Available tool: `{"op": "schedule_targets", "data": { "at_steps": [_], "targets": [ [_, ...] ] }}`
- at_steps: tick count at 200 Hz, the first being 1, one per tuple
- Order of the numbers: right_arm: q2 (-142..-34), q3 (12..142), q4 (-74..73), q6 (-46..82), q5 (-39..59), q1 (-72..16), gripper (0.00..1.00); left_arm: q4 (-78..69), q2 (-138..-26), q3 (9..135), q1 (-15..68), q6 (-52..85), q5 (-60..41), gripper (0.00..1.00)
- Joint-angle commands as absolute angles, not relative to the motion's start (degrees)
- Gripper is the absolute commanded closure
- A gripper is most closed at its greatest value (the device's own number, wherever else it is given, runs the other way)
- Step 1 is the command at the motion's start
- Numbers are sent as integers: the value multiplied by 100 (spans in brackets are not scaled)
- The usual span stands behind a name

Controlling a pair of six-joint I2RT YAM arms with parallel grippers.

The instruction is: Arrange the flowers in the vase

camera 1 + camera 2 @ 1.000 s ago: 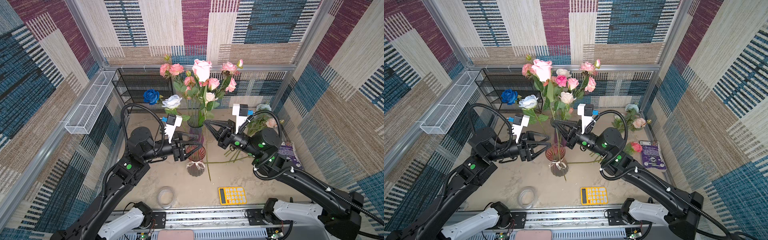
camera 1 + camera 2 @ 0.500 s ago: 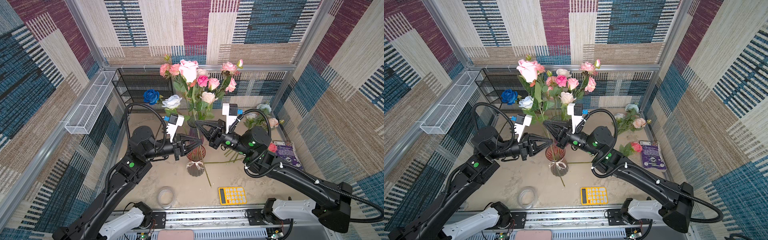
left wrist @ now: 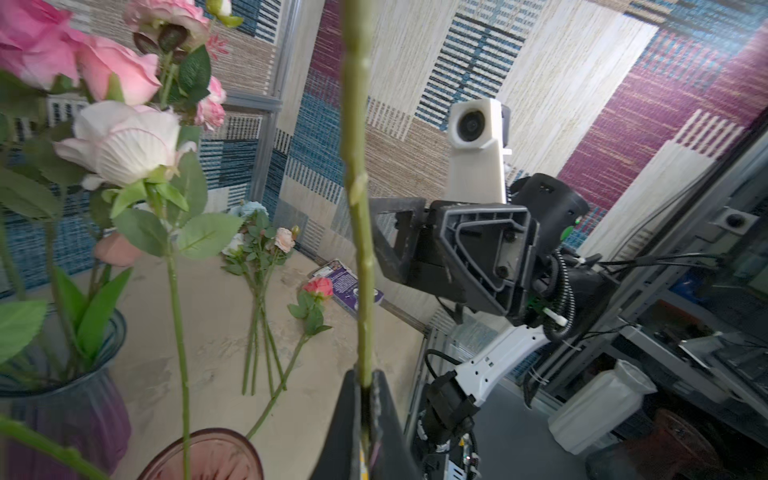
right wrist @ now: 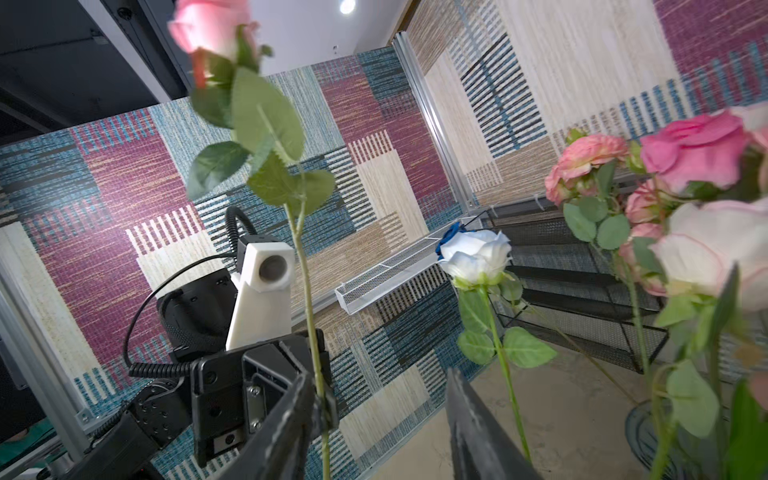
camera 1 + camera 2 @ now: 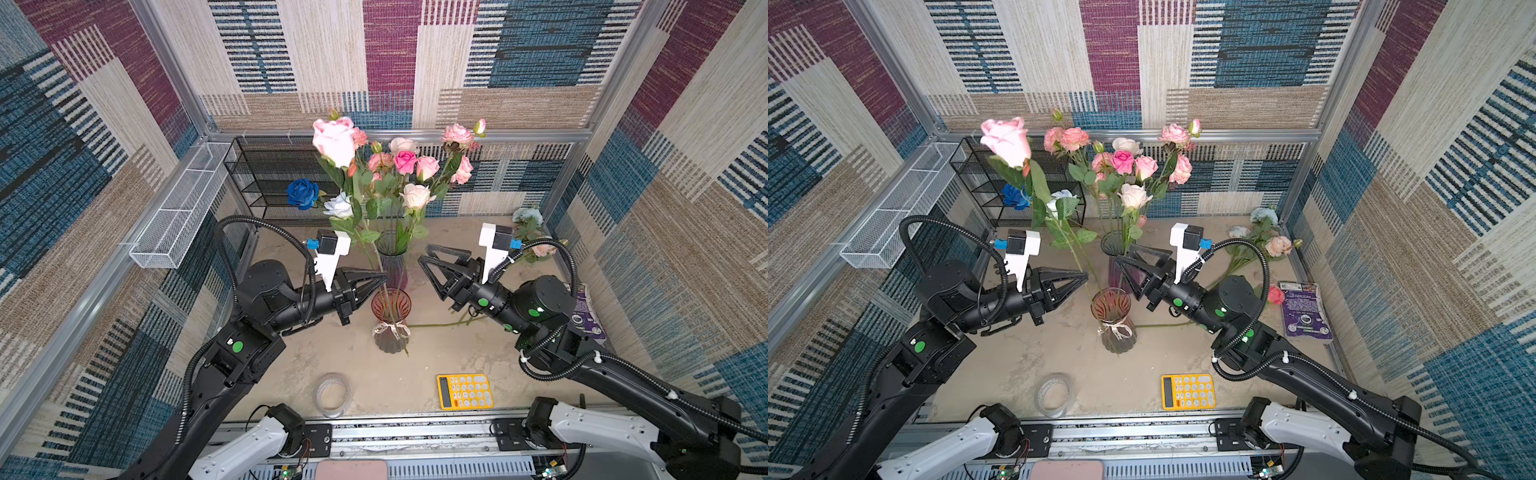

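Observation:
My left gripper [image 5: 384, 276] [image 3: 365, 382] is shut on the green stem [image 3: 359, 208] of a large pink rose [image 5: 333, 141] [image 5: 1007, 139], just above the reddish glass vase [image 5: 390, 320] [image 5: 1113, 316]. Below the jaws the stem hangs in front of that vase. My right gripper [image 5: 430, 276] [image 4: 378, 376] stands open to the right of the stem with nothing between its fingers. Behind, a purple vase [image 5: 392, 266] holds several pink and peach flowers [image 5: 405, 162]. More flowers [image 5: 530, 232] [image 5: 1264, 232] lie on the table at the right.
A yellow calculator [image 5: 465, 390] and a tape roll [image 5: 332, 392] lie near the front edge. A black wire rack [image 5: 266, 178] stands at the back left beside a white mesh basket [image 5: 178, 208]. A purple booklet [image 5: 1304, 311] lies at the right wall.
My left gripper has shut on the pink rose's stem. My right gripper has opened, let the stem go and drawn back to the right. The rose's head has swung left.

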State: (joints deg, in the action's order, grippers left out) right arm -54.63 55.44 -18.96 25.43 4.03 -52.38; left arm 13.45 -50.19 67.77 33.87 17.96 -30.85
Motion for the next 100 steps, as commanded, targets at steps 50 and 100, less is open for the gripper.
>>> {"op": "schedule_targets", "data": {
  "at_steps": [50, 100],
  "targets": [
    [-4744, 5304, -1548, 2245, -346, -5238, 47, 528, -5533, 6873, 3380, 558, -1341, 100],
    [-4553, 5076, -1465, 2268, -498, -5236, 46, 526, -5972, 6700, 3376, 470, -1180, 100]
  ]
}}
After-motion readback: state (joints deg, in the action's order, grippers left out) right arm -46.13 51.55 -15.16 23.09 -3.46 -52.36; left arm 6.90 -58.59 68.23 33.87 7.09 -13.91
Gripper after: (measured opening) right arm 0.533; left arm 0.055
